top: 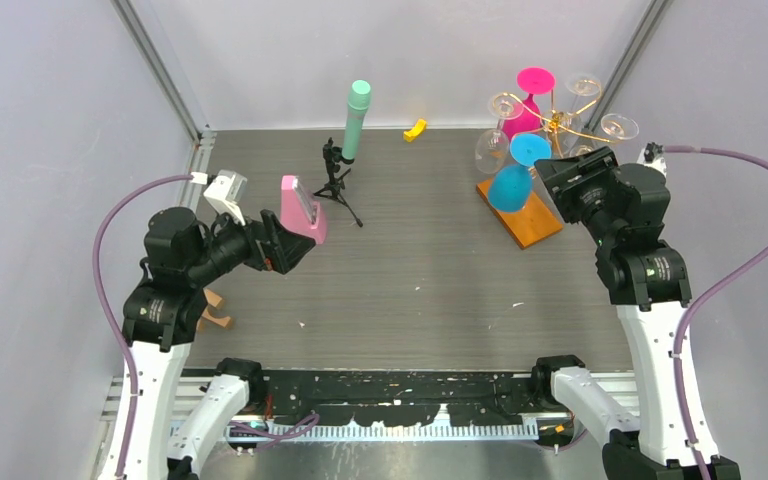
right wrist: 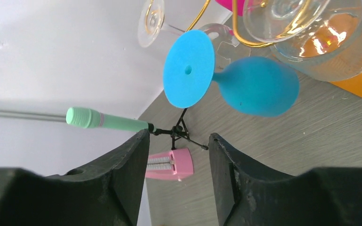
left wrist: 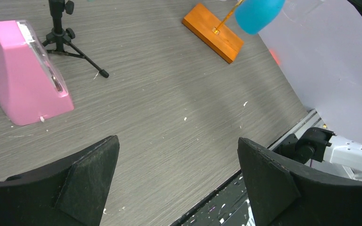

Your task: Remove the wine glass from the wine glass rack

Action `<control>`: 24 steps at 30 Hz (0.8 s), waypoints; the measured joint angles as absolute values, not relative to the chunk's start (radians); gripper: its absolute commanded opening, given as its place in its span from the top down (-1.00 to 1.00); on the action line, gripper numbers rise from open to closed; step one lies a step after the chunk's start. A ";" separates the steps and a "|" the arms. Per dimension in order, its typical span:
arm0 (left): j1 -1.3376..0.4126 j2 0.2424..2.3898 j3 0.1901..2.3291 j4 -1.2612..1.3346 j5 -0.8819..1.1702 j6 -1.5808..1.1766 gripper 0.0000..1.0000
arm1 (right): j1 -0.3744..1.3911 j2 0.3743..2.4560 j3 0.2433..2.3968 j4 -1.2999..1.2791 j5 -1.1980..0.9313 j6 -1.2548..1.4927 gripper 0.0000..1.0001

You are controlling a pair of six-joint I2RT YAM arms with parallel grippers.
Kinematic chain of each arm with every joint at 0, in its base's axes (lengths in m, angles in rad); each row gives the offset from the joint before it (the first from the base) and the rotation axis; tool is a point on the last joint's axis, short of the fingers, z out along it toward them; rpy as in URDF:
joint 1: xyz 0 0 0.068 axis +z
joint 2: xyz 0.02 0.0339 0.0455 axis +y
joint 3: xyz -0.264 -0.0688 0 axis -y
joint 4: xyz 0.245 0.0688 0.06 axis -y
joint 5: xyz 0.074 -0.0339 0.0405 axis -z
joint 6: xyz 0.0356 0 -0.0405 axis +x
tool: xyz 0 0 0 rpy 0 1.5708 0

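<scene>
The wine glass rack, gold wire arms (top: 563, 121) on an orange-brown wooden base (top: 530, 222), stands at the back right. A blue wine glass (top: 511, 186) hangs from it, bowl down, with a pink glass (top: 526, 112) and several clear glasses (top: 618, 127). My right gripper (top: 560, 185) is open and empty just to the right of the blue glass. In the right wrist view the blue glass (right wrist: 257, 87) lies just ahead of the gripper (right wrist: 179, 137), apart from the fingers. My left gripper (top: 295, 248) is open and empty over the left of the table, as the left wrist view (left wrist: 177, 141) shows.
A pink wedge-shaped box (top: 301, 210) stands beside my left gripper. A black mini tripod (top: 337, 180) holding a mint-green microphone (top: 356, 120) stands at the back centre. A small yellow piece (top: 415, 129) lies by the back wall. A small wooden piece (top: 214, 310) lies by the left arm.
</scene>
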State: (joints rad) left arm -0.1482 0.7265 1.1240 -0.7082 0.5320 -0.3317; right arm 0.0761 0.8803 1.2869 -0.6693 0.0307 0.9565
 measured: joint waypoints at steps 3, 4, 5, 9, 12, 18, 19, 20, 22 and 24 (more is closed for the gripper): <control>-0.148 0.721 1.117 -0.703 0.542 -0.332 -0.99 | 0.075 0.882 1.264 -0.648 0.057 1.010 0.00; -0.148 0.719 1.114 -0.700 0.543 -0.332 -0.99 | 0.075 0.886 1.257 -0.639 0.067 1.029 0.01; -0.148 0.715 1.111 -0.695 0.544 -0.332 -0.99 | 0.075 0.889 1.253 -0.632 0.073 1.041 0.01; -0.148 0.704 1.093 -0.677 0.547 -0.335 -0.99 | 0.075 0.906 1.228 -0.596 0.094 1.082 0.01; -0.148 0.704 1.073 -0.661 0.551 -0.341 -0.99 | 0.075 0.932 1.217 -0.573 0.097 1.102 0.01; -0.148 0.704 1.039 -0.643 0.555 -0.364 -0.99 | 0.075 0.981 1.201 -0.529 0.112 1.128 0.14; -0.148 0.705 1.037 -0.641 0.555 -0.368 -0.99 | 0.075 0.989 1.200 -0.525 0.116 1.132 0.19; -0.148 0.706 1.036 -0.641 0.555 -0.371 -0.99 | 0.075 0.996 1.200 -0.521 0.119 1.135 0.37; -0.148 0.709 1.035 -0.640 0.556 -0.382 -0.99 | 0.075 1.009 1.200 -0.508 0.123 1.142 0.60; -0.148 0.710 1.035 -0.641 0.558 -0.386 -0.99 | 0.075 1.017 1.198 -0.496 0.132 1.151 0.75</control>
State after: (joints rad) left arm -0.1482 0.7101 1.0351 -0.6411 0.5583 -0.3859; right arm 0.0750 1.0168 1.1984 -0.4961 0.1318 1.1507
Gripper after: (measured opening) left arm 0.994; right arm 0.252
